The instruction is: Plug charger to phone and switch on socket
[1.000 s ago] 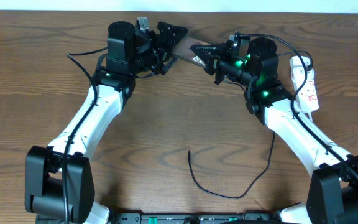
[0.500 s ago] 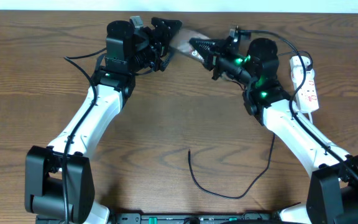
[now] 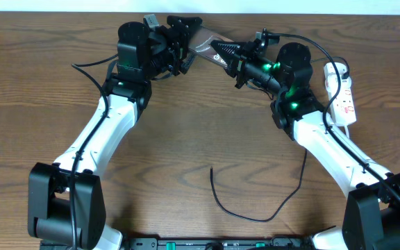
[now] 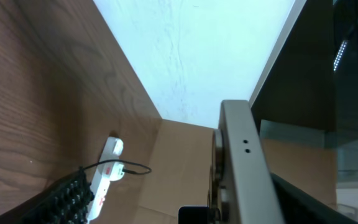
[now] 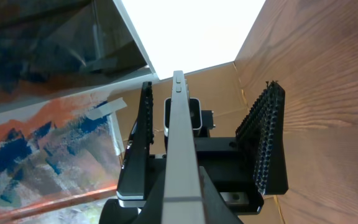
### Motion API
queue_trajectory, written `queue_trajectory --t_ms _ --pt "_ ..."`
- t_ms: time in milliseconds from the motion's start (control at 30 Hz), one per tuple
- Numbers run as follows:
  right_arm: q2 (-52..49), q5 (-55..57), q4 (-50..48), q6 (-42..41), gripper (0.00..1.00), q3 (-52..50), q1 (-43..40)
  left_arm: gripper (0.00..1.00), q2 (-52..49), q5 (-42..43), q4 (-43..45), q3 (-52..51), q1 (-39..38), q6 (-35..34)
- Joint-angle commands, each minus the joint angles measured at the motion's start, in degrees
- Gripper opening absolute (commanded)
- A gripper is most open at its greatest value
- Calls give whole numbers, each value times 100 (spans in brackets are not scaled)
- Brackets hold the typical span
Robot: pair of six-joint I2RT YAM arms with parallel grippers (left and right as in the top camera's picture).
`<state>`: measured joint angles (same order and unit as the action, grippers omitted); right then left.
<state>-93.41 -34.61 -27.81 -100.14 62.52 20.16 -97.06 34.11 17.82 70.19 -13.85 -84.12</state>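
**Current step.** The bench [image 3: 186,139] carries two task items. The third is in the air, so the job stands at positioning the phone, and neither plugging nor switching is done.

- The two arms meet at the far edge of the bench, with the phone [image 3: 203,42] lifted and tilted between them.
- The socket [image 3: 344,90] lies flat at the right, beside the right arm, with a black cable plugged into its side.
- The charger [image 3: 262,219] lies in a loose loop near the front of the bench, well apart from the phone. Its far end runs under the right arm and cannot be traced further.
- The right fingers [image 3: 228,50] appear to be pinching one end of the phone.
- The left fingers [image 5: 266,140] are spread on either side of the other end.
- The connector tip [image 3: 212,169] lies free on the wood.

**Next move (judgement).** Steady the phone with its port exposed, either set down or held firmly by one arm. Then free the other arm to fetch the connector tip.

**View comparison.**

- Overhead: the only view showing the charger and the overall layout. The gap between the fingers is not readable here.
- Right wrist: shows the phone edge-on and the ribbed left finger clearly apart from it.
- Left wrist: shows the phone's edge with the socket beyond it. The charger is not seen lying on the bench here.
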Motion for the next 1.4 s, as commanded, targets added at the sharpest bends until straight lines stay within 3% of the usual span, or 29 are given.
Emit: queue_trajectory --t_ms 0,200,300,800,1133,1367 --pt "39 -223 -28 -9 1 116 57 83 92 -50 76 22 -11 -92" --pt "39 -245 -24 13 1 116 57 72 92 -44 221 22 -11 -203" --pt "39 -269 -15 85 1 116 57 57 92 -28 334 22 -7 -243" --pt "39 -503 610 372 1 116 59 51 92 -24 334 22 -7 -232" --pt "39 -542 994 647 1 116 208 54 92 -7 330 22 -4 -175" --pt "37 -542 1073 702 1 116 212 75 92 -13 358 22 4 -219"
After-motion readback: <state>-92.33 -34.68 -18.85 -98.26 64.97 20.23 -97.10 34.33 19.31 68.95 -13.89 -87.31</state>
